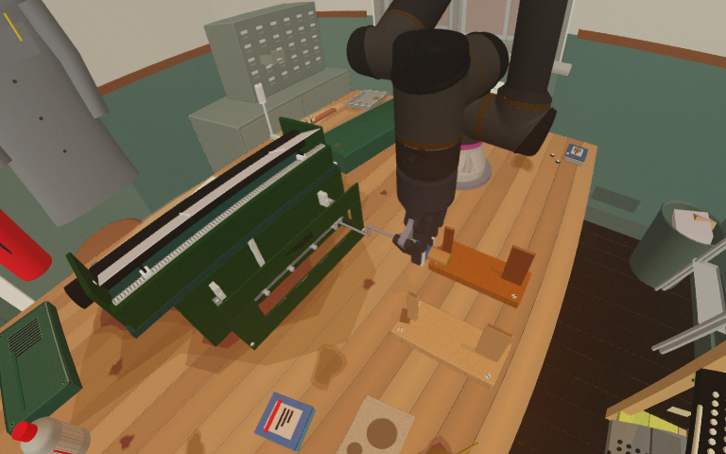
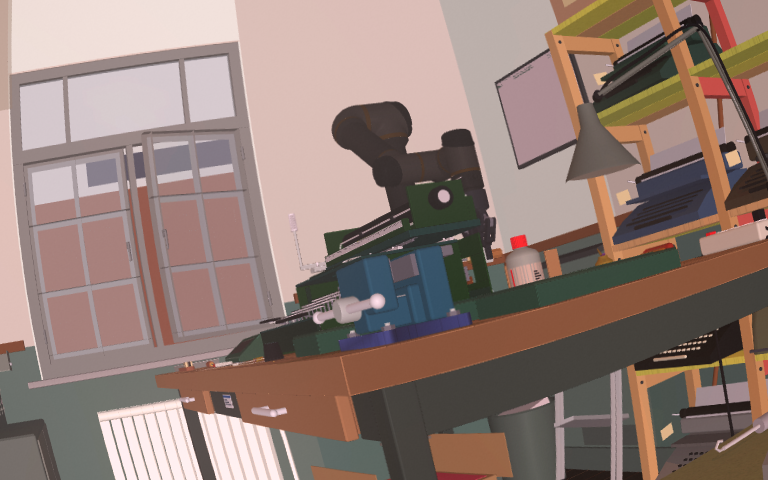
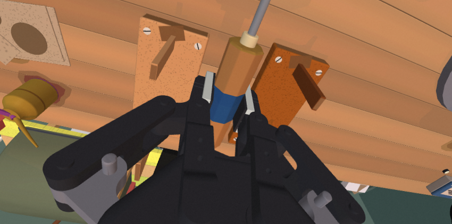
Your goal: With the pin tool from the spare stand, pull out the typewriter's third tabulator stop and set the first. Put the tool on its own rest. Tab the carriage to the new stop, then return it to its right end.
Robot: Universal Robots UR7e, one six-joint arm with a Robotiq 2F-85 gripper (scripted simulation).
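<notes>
The tip of the pin tool (image 3: pixel 235 77) is out of the wrist camera's frame, and in the side camera its thin grey shaft (image 1: pixel 374 230) reaches toward the right end of the green typewriter (image 1: pixel 224 237). My gripper (image 3: pixel 226 96) has its two fingers clamped on the blue band of the tool's wooden handle, close over the left post of the dark orange stand (image 1: pixel 481 268). The lighter stand (image 1: pixel 451 339) sits nearer the bench edge, empty. The typewriter's carriage (image 1: pixel 202 197) lies along the top, with small white stops on the body's back face.
The grey filing cabinet (image 1: pixel 272 84) stands behind the bench. A blue vise (image 2: pixel 397 291) blocks much of the second side camera's sight of the typewriter. A green case (image 1: pixel 33 364), a white bottle (image 1: pixel 52 437) and a blue booklet (image 1: pixel 285 420) lie on the near bench.
</notes>
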